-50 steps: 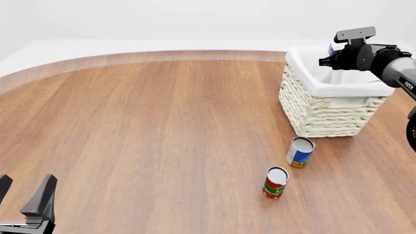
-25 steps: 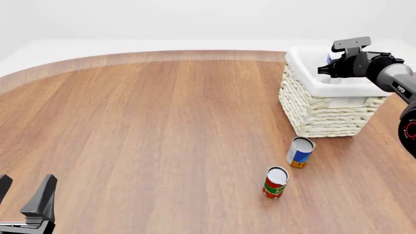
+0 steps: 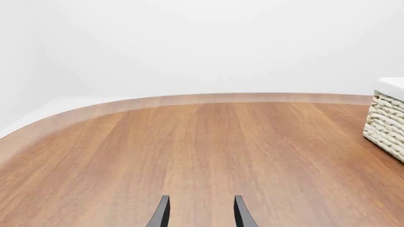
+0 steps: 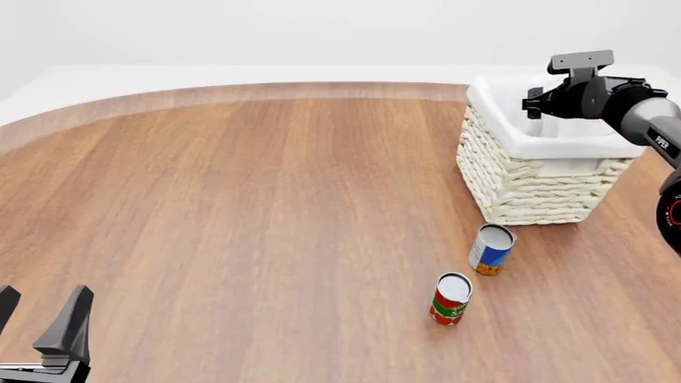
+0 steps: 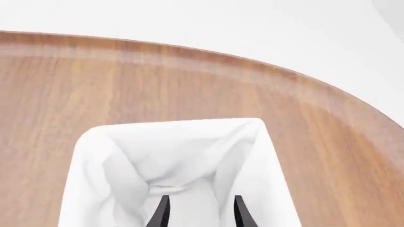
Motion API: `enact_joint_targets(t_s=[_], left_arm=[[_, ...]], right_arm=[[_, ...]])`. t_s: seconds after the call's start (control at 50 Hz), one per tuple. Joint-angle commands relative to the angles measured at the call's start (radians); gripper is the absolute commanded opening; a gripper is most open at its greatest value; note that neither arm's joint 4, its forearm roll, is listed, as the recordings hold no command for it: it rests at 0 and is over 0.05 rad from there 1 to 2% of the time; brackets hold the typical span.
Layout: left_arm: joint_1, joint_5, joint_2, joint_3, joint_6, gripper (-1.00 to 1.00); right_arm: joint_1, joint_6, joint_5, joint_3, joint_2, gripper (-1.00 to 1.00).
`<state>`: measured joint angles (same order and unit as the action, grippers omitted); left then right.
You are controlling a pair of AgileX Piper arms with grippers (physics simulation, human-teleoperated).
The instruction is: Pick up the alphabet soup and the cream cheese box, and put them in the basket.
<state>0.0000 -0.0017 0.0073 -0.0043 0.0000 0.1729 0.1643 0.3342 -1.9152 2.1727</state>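
Observation:
The alphabet soup [image 4: 492,249] stands upright on the table in front of the basket [image 4: 500,120], blue and white with an orange base. The basket is off-white wicker with a white liner [image 5: 94,165]. My right gripper [image 4: 532,104] hangs over the basket's inside, and in the right wrist view its gripper [image 5: 200,213] is open, with nothing between the fingers and only liner below. The cream cheese box shows in no view. My left gripper [image 4: 45,294] rests open at the near left corner, far from the cans; the left wrist view shows the gripper [image 3: 200,213] empty.
A red and green can [image 4: 451,298] stands upright just in front and to the left of the soup. The basket's corner [image 3: 386,118] shows in the left wrist view. The wooden table has a curved far edge [image 4: 266,89].
My right gripper dipped towards the basket's inside, then rose a little. The small pale-blue thing at its fingers earlier no longer shows. The left arm and both cans have not moved.

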Motion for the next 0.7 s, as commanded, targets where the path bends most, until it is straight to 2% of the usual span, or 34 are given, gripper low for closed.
enact_joint_targets(t_s=[0.02,0.36,0.7], left_arm=[[0.000,0.000,0.000,0.000,0.000,1.00],[0.000,0.000,0.000,0.000,0.000,1.00],[0.000,0.000,0.000,0.000,0.000,1.00]], right_arm=[[-0.024,-0.034,-0.025,0.043,-0.060,1.00],[-0.040,-0.031,-0.079,0.161,-0.190,1.00],[-0.075,-0.017,-0.148,0.347,-0.355,1.00]])
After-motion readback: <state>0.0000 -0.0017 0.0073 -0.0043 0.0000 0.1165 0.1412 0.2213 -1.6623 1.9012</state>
